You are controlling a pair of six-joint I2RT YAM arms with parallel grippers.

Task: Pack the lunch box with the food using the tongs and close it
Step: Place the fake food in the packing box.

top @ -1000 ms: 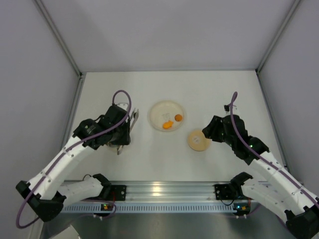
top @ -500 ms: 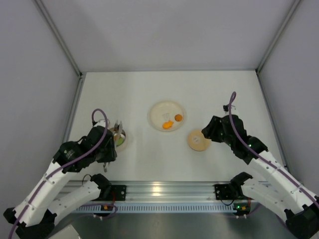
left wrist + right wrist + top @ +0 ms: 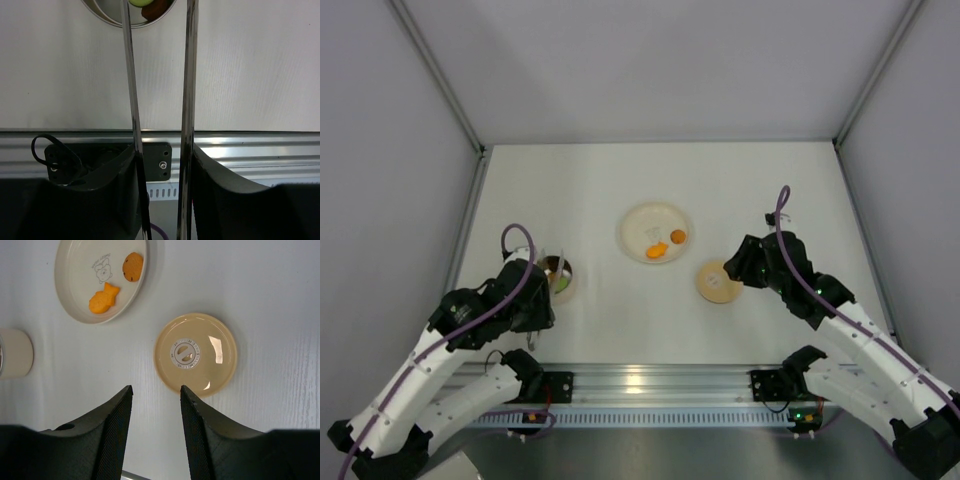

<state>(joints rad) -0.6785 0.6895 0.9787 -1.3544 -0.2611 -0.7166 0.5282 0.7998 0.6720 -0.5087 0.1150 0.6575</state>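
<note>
The lunch box [image 3: 567,290] stands open at the near left, with a green piece [image 3: 139,2] and a brown piece [image 3: 158,6] of food inside. My left gripper [image 3: 536,302] is just on the near side of it, part open, with the tongs [image 3: 189,75] held loosely in it. The two tong arms run forward with a gap between them, and their tips reach over the box rim [image 3: 112,21]. Two orange pieces of food [image 3: 103,298] [image 3: 132,266] lie on the cream plate [image 3: 75,270]. The tan lid [image 3: 195,354] lies flat on the table. My right gripper [image 3: 156,388] hovers open just short of the lid, holding nothing.
The cream plate [image 3: 645,222] sits mid-table between the two arms, and the lid [image 3: 718,282] lies to its near right. The metal base rail [image 3: 650,385] runs along the near edge. Grey walls close in the table on three sides.
The left arm has pulled back from beside the plate toward the near left. The tongs now point over the lunch box, and their arms have spread apart. The right arm has barely moved.
</note>
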